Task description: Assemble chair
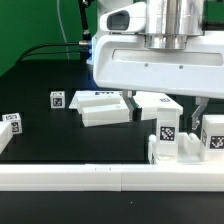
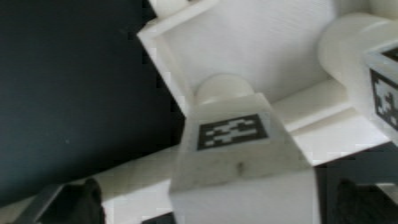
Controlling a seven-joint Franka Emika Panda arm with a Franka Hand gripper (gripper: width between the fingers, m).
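Observation:
The chair lies in loose white tagged parts. In the exterior view, a flat block [image 1: 100, 108] and a second piece [image 1: 160, 101] lie mid-table. Two upright tagged pieces [image 1: 168, 133] [image 1: 213, 134] stand at the exterior view's right, against the front rail. My gripper [image 1: 165, 105] hangs over that group, fingers spread. In the wrist view, a square-edged tagged piece [image 2: 231, 135] rests on a larger white part [image 2: 214, 50]. It runs down between my dark fingertips [image 2: 71, 200], and the gripper [image 2: 217, 203] is open around it. There is a clear gap on one side and a narrow one on the other.
A long plain white rail [image 1: 100, 178] runs along the table's front. Two small tagged pieces [image 1: 57, 99] [image 1: 12, 122] sit at the exterior view's left on the black table. A black cable [image 1: 45, 47] crosses the green backdrop behind.

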